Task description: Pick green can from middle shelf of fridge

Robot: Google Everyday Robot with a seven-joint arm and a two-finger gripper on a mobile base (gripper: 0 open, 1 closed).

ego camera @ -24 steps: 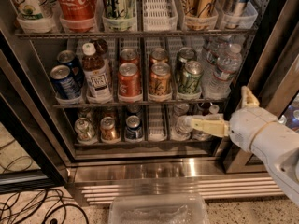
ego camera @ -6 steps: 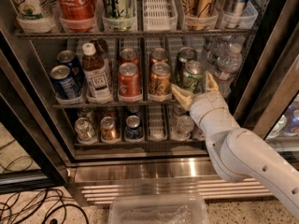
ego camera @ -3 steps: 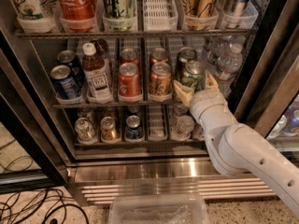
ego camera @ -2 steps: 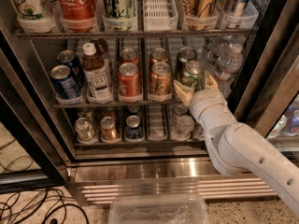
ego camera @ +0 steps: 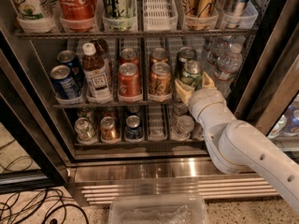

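The green can [ego camera: 192,73], pale green with a dark leafy pattern and a silver top, stands at the front of its lane on the middle shelf [ego camera: 107,104] of the fridge [ego camera: 154,169], right of the orange can [ego camera: 160,78]. My gripper [ego camera: 194,85] reaches in from the lower right. Its tan fingers [ego camera: 182,91] sit on either side of the can's lower half, not yet gripping it. The can still rests on the shelf. A second can [ego camera: 185,55] stands just behind it.
The same shelf holds a red can [ego camera: 129,80], a brown bottle [ego camera: 96,73], blue cans [ego camera: 64,80] and water bottles [ego camera: 227,62] at the right. The black door frame [ego camera: 275,78] runs close to my arm. A clear plastic tray [ego camera: 159,209] and cables [ego camera: 32,204] lie on the floor.
Eight seconds ago the gripper was out in front of the shelves; it has moved in to the middle shelf and come around the green can. Over the last second the gripper has been closing.
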